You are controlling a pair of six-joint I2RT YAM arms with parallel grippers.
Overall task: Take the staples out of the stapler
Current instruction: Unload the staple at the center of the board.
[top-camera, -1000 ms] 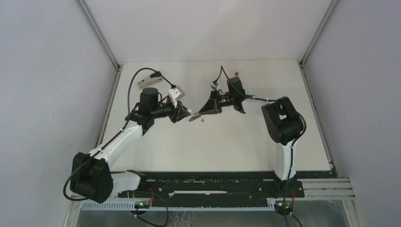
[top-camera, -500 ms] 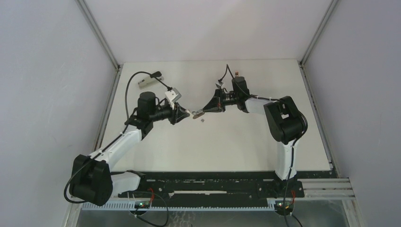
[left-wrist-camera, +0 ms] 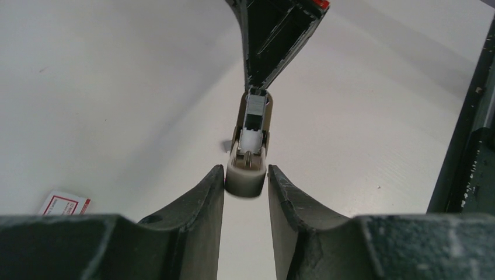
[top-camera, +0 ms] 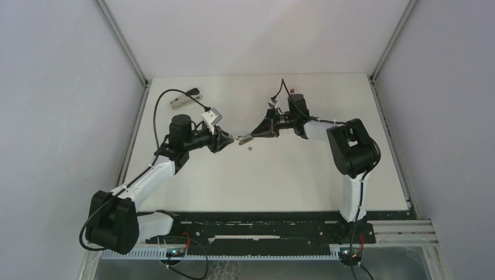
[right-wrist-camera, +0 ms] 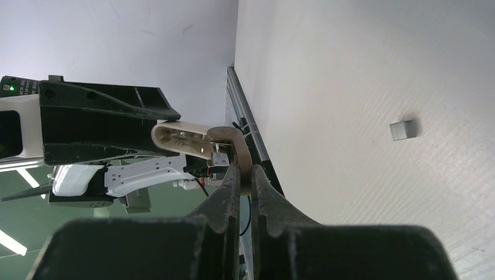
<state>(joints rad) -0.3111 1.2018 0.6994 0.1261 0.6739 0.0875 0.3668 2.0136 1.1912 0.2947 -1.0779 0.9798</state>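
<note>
Left fingers opening, right fingers tight on stapler (staples, box on table below)

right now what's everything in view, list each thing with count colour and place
stapler: one, beige, open, held by the right end effector
staple strip: one, silver-grey, on the table by the stapler
box: one, pink-and-white, on the table near the left end effector
oblong object: one, whitish, table's far left; unclear what
table: one, white, under everything
left end effector: one, black, open at one stapler end
right end effector: one, black, shut on the other end
</note>
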